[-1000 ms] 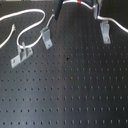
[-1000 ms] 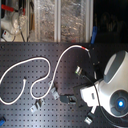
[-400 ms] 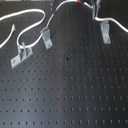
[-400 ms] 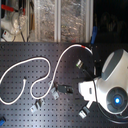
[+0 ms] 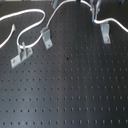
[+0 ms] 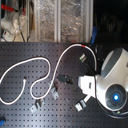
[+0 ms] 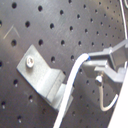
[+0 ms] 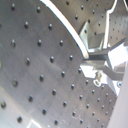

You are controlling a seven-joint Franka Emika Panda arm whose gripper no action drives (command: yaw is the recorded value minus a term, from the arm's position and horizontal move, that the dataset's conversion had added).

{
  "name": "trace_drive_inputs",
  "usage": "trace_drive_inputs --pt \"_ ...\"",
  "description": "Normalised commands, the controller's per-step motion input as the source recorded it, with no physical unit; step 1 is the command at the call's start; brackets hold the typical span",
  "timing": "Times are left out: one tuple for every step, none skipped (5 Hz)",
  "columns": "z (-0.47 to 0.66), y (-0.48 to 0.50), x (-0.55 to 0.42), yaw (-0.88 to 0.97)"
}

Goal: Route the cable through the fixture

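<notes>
- White and thin, the cable point(image 6: 47, 67) winds in loops over the black perforated worktop point(image 5: 75, 95); in the second exterior view one end lies by the worktop's left edge, and the cord rises toward the back edge, where a short red-orange band point(image 6: 81, 45) sits on it.
- In the first wrist view the cable point(image 7: 75, 75) runs up into the pincer point(image 7: 97, 62), whose fingers are clamped on it; the second wrist view shows the same grip point(image 8: 92, 59).
- The fixture point(image 7: 42, 75), light-grey metal with a screw in its base strip, lies just beside the held stretch of cable in the first wrist view; whether the cord touches its upright part I cannot tell.
- In the first exterior view the cable point(image 5: 30, 30) passes near a light-grey clip point(image 5: 46, 37) and a long flat bracket point(image 5: 21, 56) toward the worktop's left edge; another clip point(image 5: 105, 33) stands toward the right edge.
- The white arm body point(image 6: 112, 82) fills the second exterior view's right, over the worktop's right part.
</notes>
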Motion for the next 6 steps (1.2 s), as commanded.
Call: trace_drive_inputs --pt "0.25 0.000 0.003 1.00" --pt "0.25 0.000 0.003 1.00" --pt "0.00 -0.052 0.036 0.18" --pt "0.15 -0.022 0.060 -0.57" --pt "0.21 0.031 0.012 -1.00" --pt "0.25 0.020 0.006 -1.00"
